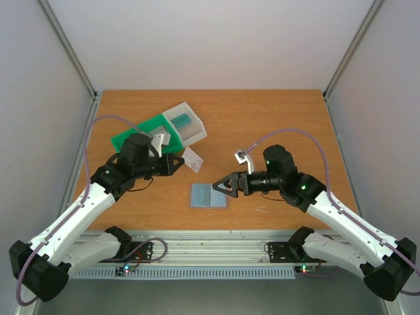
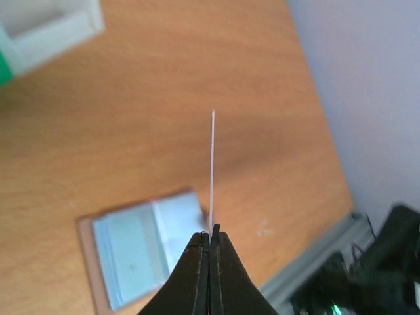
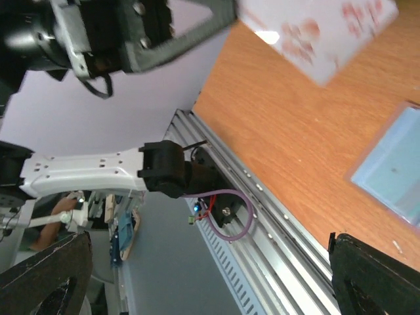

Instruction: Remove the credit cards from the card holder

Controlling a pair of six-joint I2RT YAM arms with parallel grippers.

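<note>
The right tool [image 1: 222,186] hangs at the right edge of the card holder [image 1: 209,195], its jaws spread wide with nothing between them. Whether it touches the holder cannot be told. The right wrist view shows its 2 dark fingers [image 3: 46,275] far apart at the bottom corners of the frame.

The card holder lies open and flat on the table [image 1: 275,118] near the front edge, between the 2 arms. It is blue-grey, with 2 side-by-side panels and a centre crease.

Just beyond it, the left tool [image 1: 178,164] is clamped tight on 1 pale credit card [image 1: 193,159] and holds it clear of the table. In the left wrist view that card [image 2: 212,170] is edge-on, a thin white line rising from the closed tips [image 2: 210,239], with the holder [image 2: 138,249] lower left of it. The right wrist view shows the card's face [image 3: 321,29], which is pale with red blotches, and a corner of the holder [image 3: 394,167] at the right.

Farthest back sits a green-and-white compartment tray [image 1: 134,136] with a greenish-teal card [image 1: 182,120] in its white section.
</note>
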